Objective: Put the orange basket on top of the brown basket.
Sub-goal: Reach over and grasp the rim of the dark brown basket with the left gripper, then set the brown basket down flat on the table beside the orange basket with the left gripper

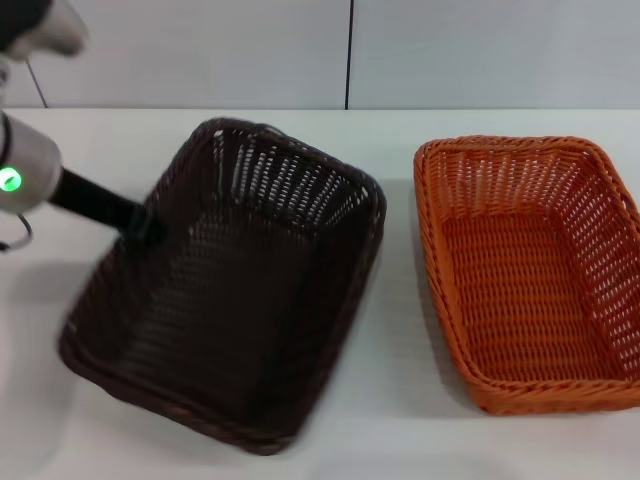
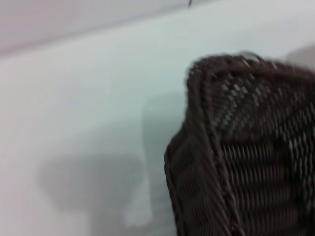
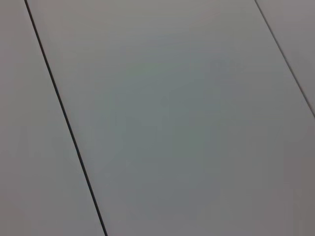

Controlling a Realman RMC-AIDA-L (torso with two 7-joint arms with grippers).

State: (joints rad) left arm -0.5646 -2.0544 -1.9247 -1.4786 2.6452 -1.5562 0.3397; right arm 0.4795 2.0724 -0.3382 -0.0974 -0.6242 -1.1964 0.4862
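Reaching in from the upper left of the head view, the left gripper meets the left rim of the brown basket, which sits skewed in the centre-left of the frame on the white table; whether its fingers are clamped on the rim I cannot tell (they are dark against dark weave). The orange basket rests flat at the right of the frame, well apart from the brown one. The right gripper is out of sight.

Brown basket tilted, skewed — orange basket flat, apart, rightward.
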